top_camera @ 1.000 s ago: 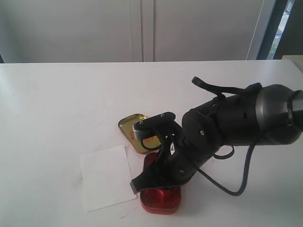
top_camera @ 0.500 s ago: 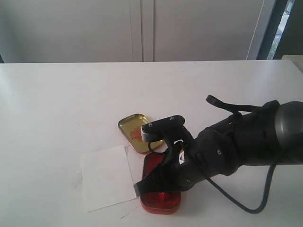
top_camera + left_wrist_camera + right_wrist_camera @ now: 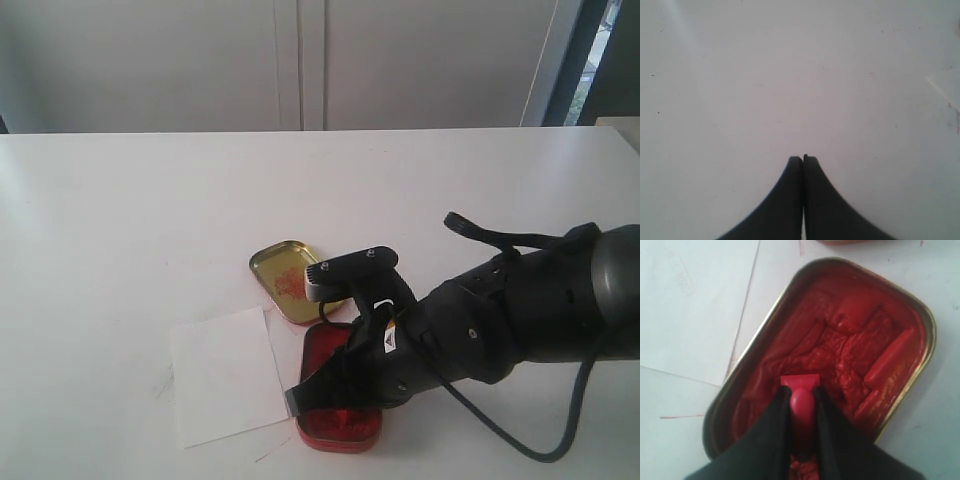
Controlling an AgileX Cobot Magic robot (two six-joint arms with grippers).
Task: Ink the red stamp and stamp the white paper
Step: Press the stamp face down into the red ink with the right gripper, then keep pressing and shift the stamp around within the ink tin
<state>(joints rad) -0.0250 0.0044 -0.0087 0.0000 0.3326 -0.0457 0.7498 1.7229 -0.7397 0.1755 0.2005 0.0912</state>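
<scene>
Inside the ink tin (image 3: 929, 337), the right gripper (image 3: 801, 393) was clamped on the red stamp (image 3: 800, 383) by its handle, holding its base down in the paste, apparently to load ink; the white paper (image 3: 690, 305) lay just beside the tin, and the left gripper (image 3: 803, 159) had its jaws together.

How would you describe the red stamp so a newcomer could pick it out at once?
On the white table, find the open red ink tin beside the white paper. The red stamp sits over its paste, pinched between the black jaws of the right gripper. Unlike the tin and the gold lid, it is tiny, with a square base and rounded knob.
</scene>
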